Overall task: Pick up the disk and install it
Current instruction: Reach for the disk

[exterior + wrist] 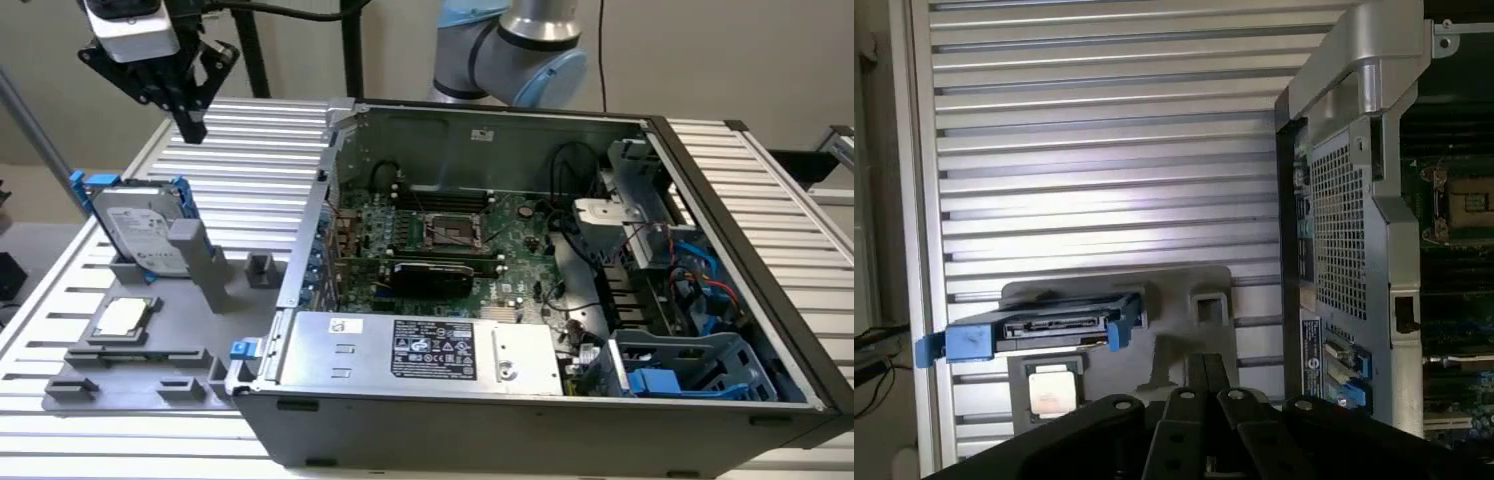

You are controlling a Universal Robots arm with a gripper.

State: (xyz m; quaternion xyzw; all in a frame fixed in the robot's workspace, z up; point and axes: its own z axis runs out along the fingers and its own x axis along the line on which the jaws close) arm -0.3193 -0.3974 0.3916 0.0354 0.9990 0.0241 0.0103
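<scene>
I'm hovering the end effector (196,126) above the far worktop (260,150), fingers pinched narrow, carrying nothing. The disk (142,236) is standing on edge in the grey fixture (203,268), at the exterior view's left of the open case (507,128). It's probably propped upright to leave the blue carrier free for a top grasp.

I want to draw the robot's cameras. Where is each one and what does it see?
Exterior view: off the arm, high up, looking down into the open computer case; shows the gripper and arm.
Wrist view: on the wrist, looking down past the gripper at the ribbed table.
Both show the disk in its grey holder, the computer case and the gripper.
</scene>
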